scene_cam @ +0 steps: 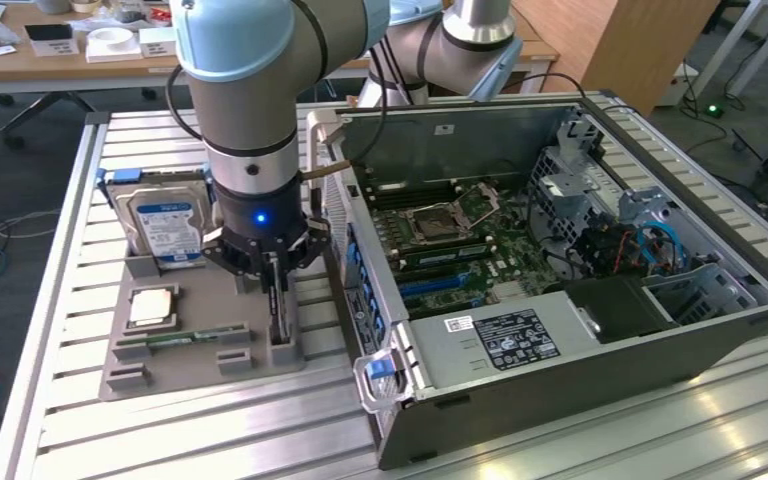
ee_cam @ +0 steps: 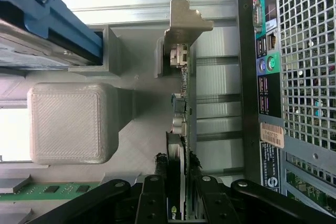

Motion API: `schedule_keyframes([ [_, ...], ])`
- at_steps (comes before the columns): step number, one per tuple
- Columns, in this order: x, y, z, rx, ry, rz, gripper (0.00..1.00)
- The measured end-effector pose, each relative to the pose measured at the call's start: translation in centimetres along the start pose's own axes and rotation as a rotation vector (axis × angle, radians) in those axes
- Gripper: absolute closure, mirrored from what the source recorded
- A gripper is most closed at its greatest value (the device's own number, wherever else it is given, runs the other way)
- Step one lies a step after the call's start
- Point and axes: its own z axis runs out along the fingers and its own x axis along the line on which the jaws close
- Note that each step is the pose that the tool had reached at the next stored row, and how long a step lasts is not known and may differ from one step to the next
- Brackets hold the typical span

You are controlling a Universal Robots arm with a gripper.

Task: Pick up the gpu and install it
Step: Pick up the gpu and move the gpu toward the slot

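The gpu [scene_cam: 277, 318] stands on its edge in a slot of the grey parts tray [scene_cam: 131, 378], at the tray's side nearest the computer case. From the wrist I look along the thin card [ee_cam: 181, 109] to its silver end bracket [ee_cam: 185, 23]. My gripper [scene_cam: 268, 268] hangs straight down over the card. Its black fingers [ee_cam: 156, 183] press against both faces of the board, so the gripper [ee_cam: 178, 174] is shut on the card. The card has not left its slot.
The open computer case [scene_cam: 704, 330] lies on the exterior view's right, motherboard [scene_cam: 451, 250] exposed, its rear panel [ee_cam: 307, 77] close beside the card. The tray also holds a hard drive [scene_cam: 167, 225], a CPU [scene_cam: 153, 305] and a RAM stick [scene_cam: 177, 338]. A grey block [ee_cam: 68, 121] stands near.
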Motion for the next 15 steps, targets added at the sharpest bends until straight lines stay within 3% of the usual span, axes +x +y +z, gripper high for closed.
schedule_keyframes([
  [12, 0.00, 0.00, 0.00, -0.0001, 0.0001, -0.002, 0.74],
  [15, -0.01, 0.02, -0.54, 0.0000, 0.0001, -0.003, 0.74],
])
